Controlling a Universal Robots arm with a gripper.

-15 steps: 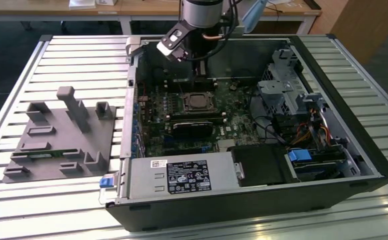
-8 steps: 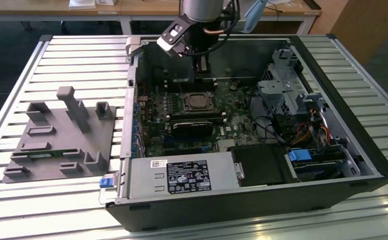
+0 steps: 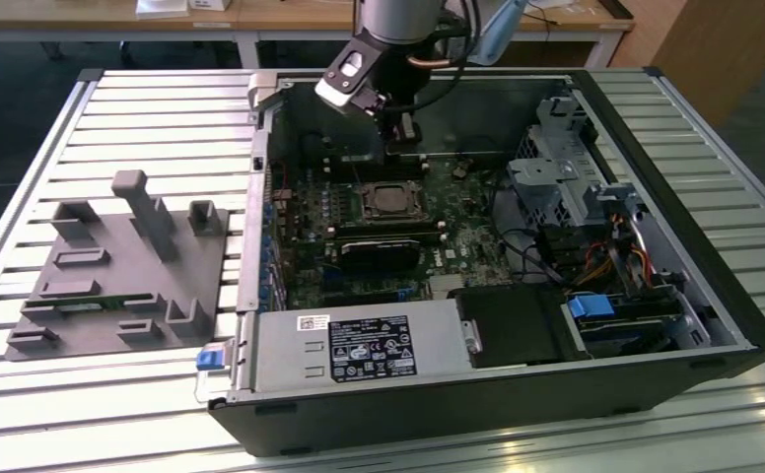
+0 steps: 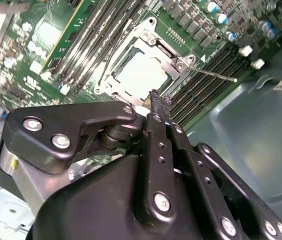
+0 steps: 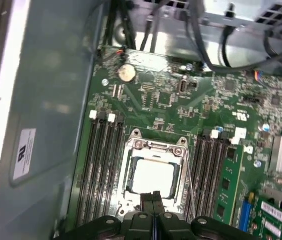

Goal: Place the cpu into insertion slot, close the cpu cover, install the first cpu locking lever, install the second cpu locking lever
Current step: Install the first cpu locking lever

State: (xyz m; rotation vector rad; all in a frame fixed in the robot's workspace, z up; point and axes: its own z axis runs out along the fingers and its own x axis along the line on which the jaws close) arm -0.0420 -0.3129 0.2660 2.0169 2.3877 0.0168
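Gripper (image 5: 154, 196): one, fingers pressed together, nothing pinched between them. Hangs with its tip just over one edge of the insertion slot (image 5: 127, 174), inside the open computer case (image 3: 488, 409). Cannot tell whether the tip touches anything.

Cpu (image 5: 153, 177): one, lying flat in that slot, pale metal top showing. Cpu cover (image 5: 153, 146): one, lying down flat around the chip and framing it in its window.

Locking levers: two thin wire rods. One lever (image 4: 213, 73) juts out sideways over the neighbouring memory slots (image 5: 210, 170). The other lever (image 4: 108, 60) runs along the opposite side of the socket. Hard to make out whether either is hooked down.

Memory slots again: two banks, one on each side of the socket. Coin cell (image 5: 126, 72): one, farther along the board. Long black block (image 3: 382, 251): one, just beside the socket on the side away from the gripper.

Table (image 3: 94, 394): one, slatted, carrying the case toward its edge at the exterior view's right and one grey fixture (image 3: 119, 266) near its edge at the exterior view's left.

Hidden: the socket's dark centre, under the chip; its edge nearest the fingers, behind the gripper's black linkage in both wrist views. Cut off in the exterior view: the arm above the wrist.
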